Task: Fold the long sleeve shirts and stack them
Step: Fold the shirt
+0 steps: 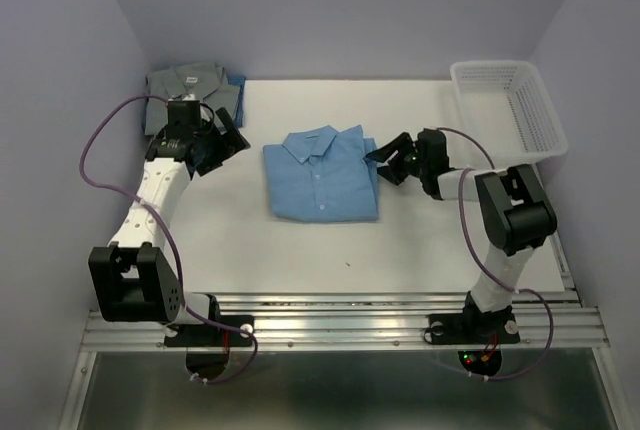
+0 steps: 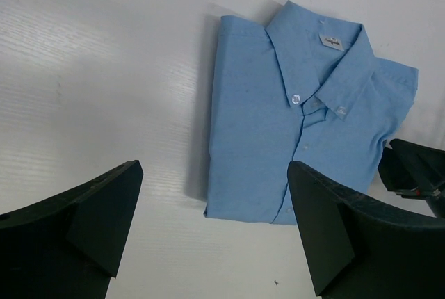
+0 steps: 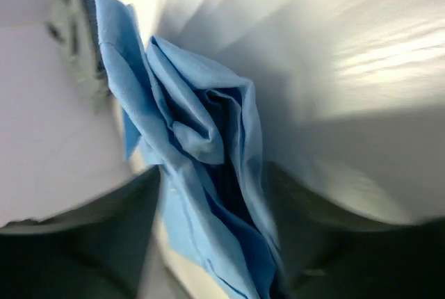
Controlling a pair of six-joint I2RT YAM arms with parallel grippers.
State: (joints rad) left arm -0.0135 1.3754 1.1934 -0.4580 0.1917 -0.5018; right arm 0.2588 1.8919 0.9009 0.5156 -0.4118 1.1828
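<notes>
A folded light blue long sleeve shirt (image 1: 322,175) lies collar-up in the middle of the table, also showing in the left wrist view (image 2: 292,118). My right gripper (image 1: 385,160) is at its right edge; in the blurred right wrist view the bunched blue folds (image 3: 201,146) sit between the parted fingers (image 3: 215,195). My left gripper (image 1: 225,140) hovers wide open left of the shirt, with bare table and part of the shirt showing between its fingers (image 2: 214,174). A folded grey-green shirt (image 1: 185,85) rests at the back left corner with a blue cloth edge (image 1: 237,90) showing beside it.
A white mesh basket (image 1: 510,100) stands at the back right. The table's white surface (image 1: 300,250) runs to the metal rail by the arm bases. Pale walls close in on the left, back and right.
</notes>
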